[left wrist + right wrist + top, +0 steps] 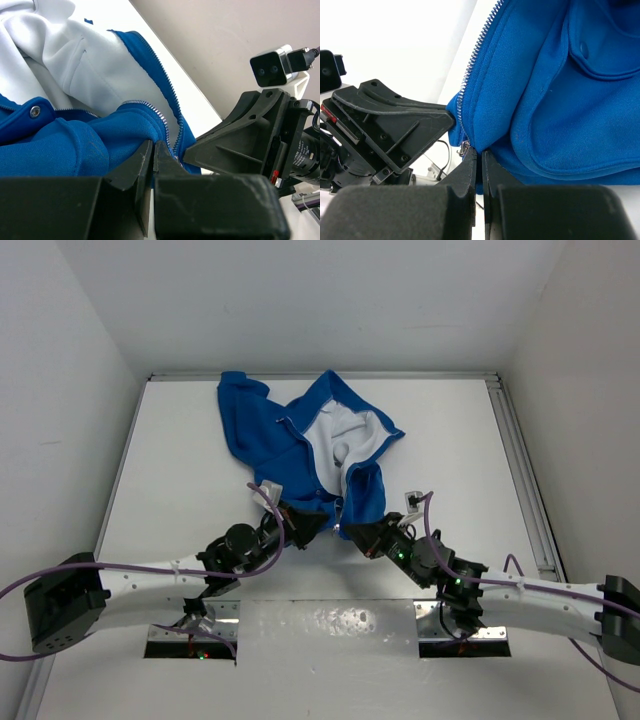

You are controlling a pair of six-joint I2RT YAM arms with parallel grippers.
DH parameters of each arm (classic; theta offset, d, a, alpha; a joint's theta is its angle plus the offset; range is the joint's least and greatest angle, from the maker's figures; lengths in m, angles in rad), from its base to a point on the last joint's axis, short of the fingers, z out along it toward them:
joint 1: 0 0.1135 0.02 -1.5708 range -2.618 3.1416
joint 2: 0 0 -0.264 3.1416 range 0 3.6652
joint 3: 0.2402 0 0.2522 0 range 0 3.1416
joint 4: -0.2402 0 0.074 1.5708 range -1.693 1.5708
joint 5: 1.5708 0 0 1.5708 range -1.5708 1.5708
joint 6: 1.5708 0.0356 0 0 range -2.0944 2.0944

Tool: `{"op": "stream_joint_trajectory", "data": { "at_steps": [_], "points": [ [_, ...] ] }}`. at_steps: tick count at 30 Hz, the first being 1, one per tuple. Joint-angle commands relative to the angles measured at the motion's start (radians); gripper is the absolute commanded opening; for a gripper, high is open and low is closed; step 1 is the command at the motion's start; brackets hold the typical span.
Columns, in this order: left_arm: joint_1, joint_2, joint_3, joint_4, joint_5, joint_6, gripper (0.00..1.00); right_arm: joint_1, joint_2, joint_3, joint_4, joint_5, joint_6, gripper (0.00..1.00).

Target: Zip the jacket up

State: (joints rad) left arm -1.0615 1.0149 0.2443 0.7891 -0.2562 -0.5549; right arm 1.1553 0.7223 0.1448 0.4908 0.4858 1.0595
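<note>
Top external: left gripper (303, 526) and right gripper (352, 531) pinch the jacket (265, 435) at the zipper (339, 503) foot; next, probably mate both halves

White table (170, 500) lying flat before me, spreading wide to both sides. Pale grey back wall (320, 300) standing behind its far edge. Left wall (50, 390) and right wall (590, 390) closing in two sides. Metal rail (522, 470) running along table's right edge; thinner strip (118, 475) running along left edge. On my near side, shiny patch (335, 620) reflecting light, sitting between left dark opening (160, 645) and right dark opening (495, 648).
</note>
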Motion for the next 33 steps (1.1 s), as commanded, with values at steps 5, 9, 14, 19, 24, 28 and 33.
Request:
{"op": "stream_joint_trajectory", "data": {
  "at_steps": [5,9,14,19,24,28,33],
  "points": [
    [-0.022,0.005,0.0,0.084,0.028,-0.007,0.0,0.004,-0.006,0.047,0.052,-0.006,0.005,0.0],
    [-0.022,0.005,-0.002,0.084,0.015,-0.008,0.0,0.004,-0.011,0.047,0.052,-0.01,0.004,0.0],
    [-0.022,-0.007,0.006,0.075,-0.005,0.0,0.0,0.004,-0.018,0.047,0.031,-0.023,0.007,0.0],
    [-0.022,-0.004,0.015,0.065,-0.017,0.01,0.0,0.004,-0.014,0.062,0.015,-0.032,-0.003,0.0],
    [-0.02,-0.006,0.018,0.062,-0.026,0.019,0.0,0.004,-0.015,0.064,0.017,-0.033,-0.001,0.0],
    [-0.022,-0.006,0.016,0.059,-0.031,0.024,0.0,0.004,-0.015,0.059,0.02,-0.033,0.002,0.0],
    [-0.022,-0.007,0.013,0.056,-0.04,0.029,0.0,0.004,-0.02,0.059,0.026,-0.035,0.008,0.0]
  ]
}}
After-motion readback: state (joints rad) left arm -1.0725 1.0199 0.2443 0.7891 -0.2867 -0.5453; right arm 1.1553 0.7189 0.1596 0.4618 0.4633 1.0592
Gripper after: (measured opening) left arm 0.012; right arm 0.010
